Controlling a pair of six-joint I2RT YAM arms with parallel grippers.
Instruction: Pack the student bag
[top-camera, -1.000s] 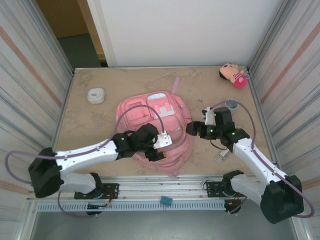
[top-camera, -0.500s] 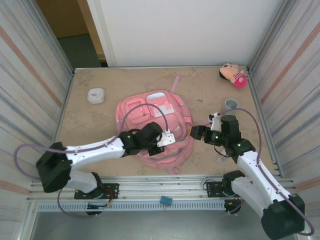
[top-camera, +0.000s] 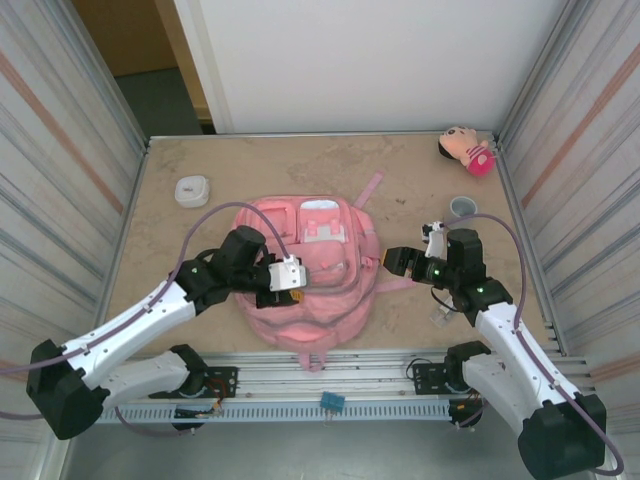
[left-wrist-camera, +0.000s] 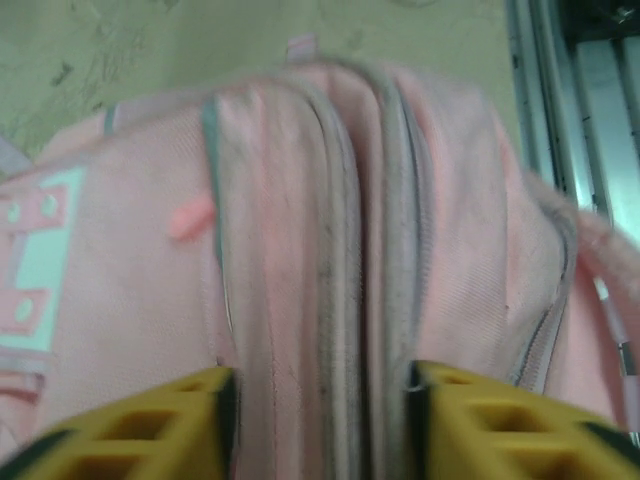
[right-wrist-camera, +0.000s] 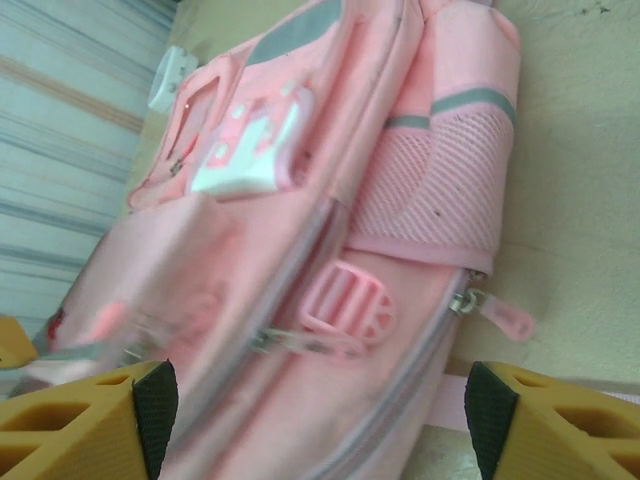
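Unzipping judged step in hand: large pink fabric backpack (top-camera: 315, 270) flat mid-table. Left gripper (top-camera: 296, 279) jaws apart astride zip ridge (left-wrist-camera: 350, 250); right gripper (top-camera: 392, 261) jaws apart, empty. Pink zip pull (right-wrist-camera: 497, 316) to be pinched squarely.

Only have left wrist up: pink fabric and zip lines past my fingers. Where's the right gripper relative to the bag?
Observer: The right gripper is at the right edge of the student bag, jaws wide apart, facing its mesh side pocket.
Operator: Anything loose on the table?
Observer: A pink plush doll lies in the far right corner, well apart from the bag.
Operator: Left side?
Observer: A small white case sits on the table beyond the bag's far left corner, not touching it.
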